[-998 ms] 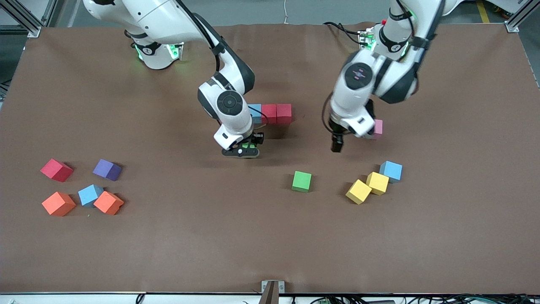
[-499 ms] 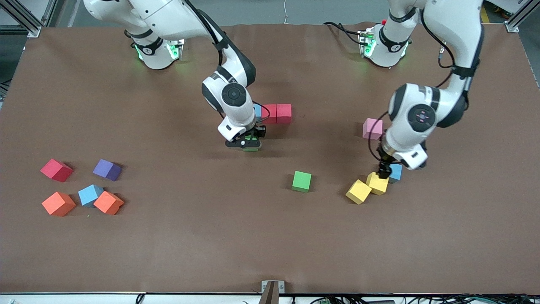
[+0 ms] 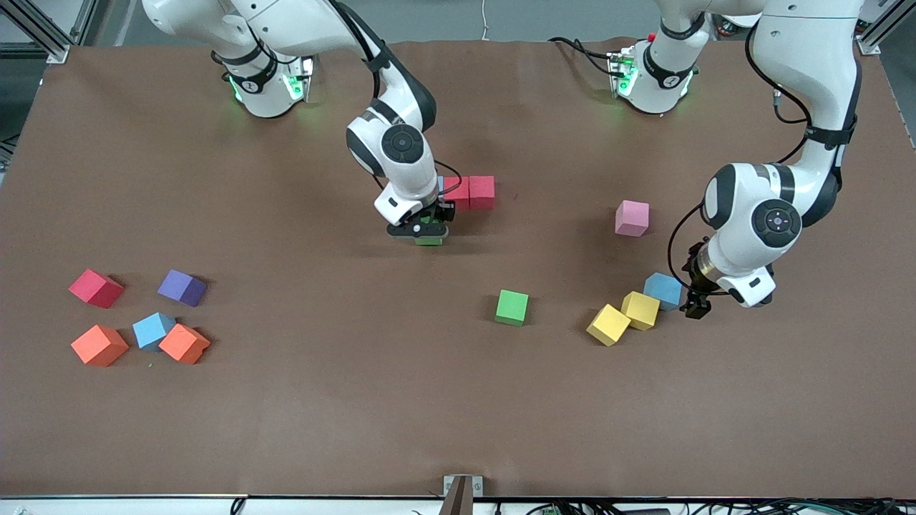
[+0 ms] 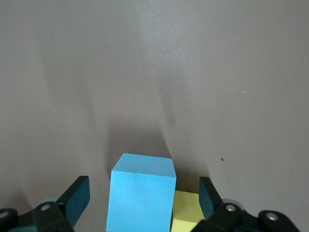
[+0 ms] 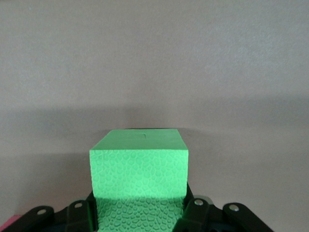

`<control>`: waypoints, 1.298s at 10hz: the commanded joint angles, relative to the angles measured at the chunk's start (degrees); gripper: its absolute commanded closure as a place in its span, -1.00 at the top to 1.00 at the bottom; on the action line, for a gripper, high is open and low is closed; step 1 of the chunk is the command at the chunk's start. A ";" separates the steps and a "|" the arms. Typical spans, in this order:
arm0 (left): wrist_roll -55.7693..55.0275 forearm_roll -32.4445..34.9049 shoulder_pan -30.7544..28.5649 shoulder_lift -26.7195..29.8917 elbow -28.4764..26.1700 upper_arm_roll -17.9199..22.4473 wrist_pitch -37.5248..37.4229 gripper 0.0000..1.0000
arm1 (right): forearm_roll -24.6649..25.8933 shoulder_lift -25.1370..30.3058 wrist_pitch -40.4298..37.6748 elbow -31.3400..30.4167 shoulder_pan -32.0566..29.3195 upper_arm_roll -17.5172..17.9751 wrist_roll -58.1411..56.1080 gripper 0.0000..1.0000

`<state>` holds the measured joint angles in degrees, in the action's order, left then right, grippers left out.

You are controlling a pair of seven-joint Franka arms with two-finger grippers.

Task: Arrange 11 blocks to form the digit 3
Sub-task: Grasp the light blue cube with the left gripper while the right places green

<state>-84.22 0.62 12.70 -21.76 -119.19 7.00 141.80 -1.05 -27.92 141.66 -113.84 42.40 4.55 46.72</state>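
My right gripper point(image 3: 428, 233) point(image 5: 138, 212) is shut on a green block point(image 3: 429, 240) point(image 5: 139, 164), low over the table by the end of a short row. That row shows two red blocks point(image 3: 469, 192) touching; my right wrist hides whatever lies at that end. My left gripper point(image 3: 695, 306) point(image 4: 143, 198) is open and low beside a blue block point(image 3: 663, 290) point(image 4: 142, 193). In the left wrist view the blue block stands between the spread fingers point(image 4: 77, 198), touching neither. A yellow block point(image 3: 640, 310) point(image 4: 186, 215) touches the blue one.
A second yellow block point(image 3: 608, 325) and a loose green block point(image 3: 512, 307) lie nearer the camera. A pink cube point(image 3: 632, 217) sits farther back. Toward the right arm's end lie red point(image 3: 96, 287), purple point(image 3: 182, 287), blue point(image 3: 152, 330) and two orange blocks point(image 3: 99, 345) point(image 3: 184, 343).
My left arm has swung from beside the pink cube over to the blue and yellow blocks. My right gripper has carried the green block closer to the row.
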 commanded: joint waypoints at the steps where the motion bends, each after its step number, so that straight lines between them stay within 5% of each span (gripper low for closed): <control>1: 1.07 0.61 -0.04 -2.14 0.19 -0.49 1.72 1.00 | -0.27 2.17 0.73 -2.79 1.54 -0.59 1.71 -1.00; 13: 5.64 -0.09 -2.14 -4.08 -2.45 -3.92 7.44 1.00 | -0.09 1.73 1.52 -3.58 2.86 -0.68 1.97 -0.92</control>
<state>-80.16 0.62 12.32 -26.90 -120.65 4.05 148.44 -1.05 -27.81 142.18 -115.30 44.32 4.52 47.79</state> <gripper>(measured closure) 0.000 0.392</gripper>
